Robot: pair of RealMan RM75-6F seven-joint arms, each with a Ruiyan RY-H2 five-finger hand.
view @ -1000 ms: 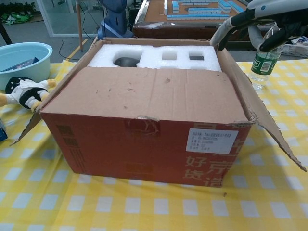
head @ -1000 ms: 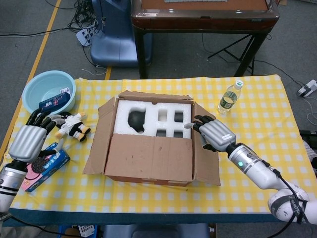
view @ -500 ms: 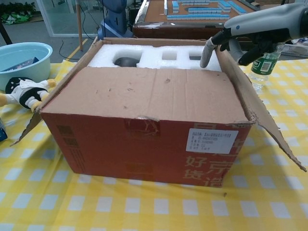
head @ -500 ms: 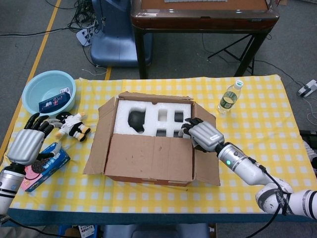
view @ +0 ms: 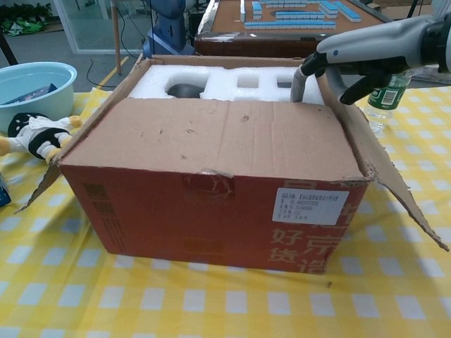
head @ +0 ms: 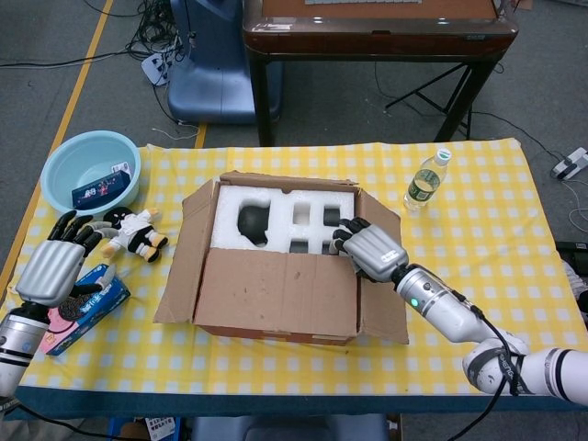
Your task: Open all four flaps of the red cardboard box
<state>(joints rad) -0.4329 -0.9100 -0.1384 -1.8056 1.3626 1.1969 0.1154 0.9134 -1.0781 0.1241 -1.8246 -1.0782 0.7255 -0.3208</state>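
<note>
Yellow-and-white checked cloth covers one table point(head: 478, 211), and on it sits one red cardboard box point(view: 211, 211) at the middle, its red front wall carrying a white label. Nearest the viewer, the near flap point(head: 276, 294) lies folded inward over the front part of the opening. One flap on the left point(head: 184, 253) and one on the right point(head: 386, 303) splay outward, and the far flap point(head: 285, 176) stands along the back edge.

Inside the box is one white foam insert point(head: 276, 216) with several cut-out pockets; one round pocket holds a dark object, too dim to identify.

One robot hand, the right hand point(head: 369, 250), reaches over the box's right edge with its fingers point(view: 301, 83) curled down onto the foam beside the near flap's right end; it clamps on nothing I can make out. The other, the left hand point(head: 53, 266), hovers at the near left of the table, fingers spread apart and empty, above a blue packet point(head: 87, 308).

Further right and back lies one small plush toy point(head: 133, 234). Beyond it stands one pale blue basin point(head: 60, 165) containing a small dark packet point(head: 101, 188). At the far right stands one upright plastic bottle point(head: 425, 182).
</note>
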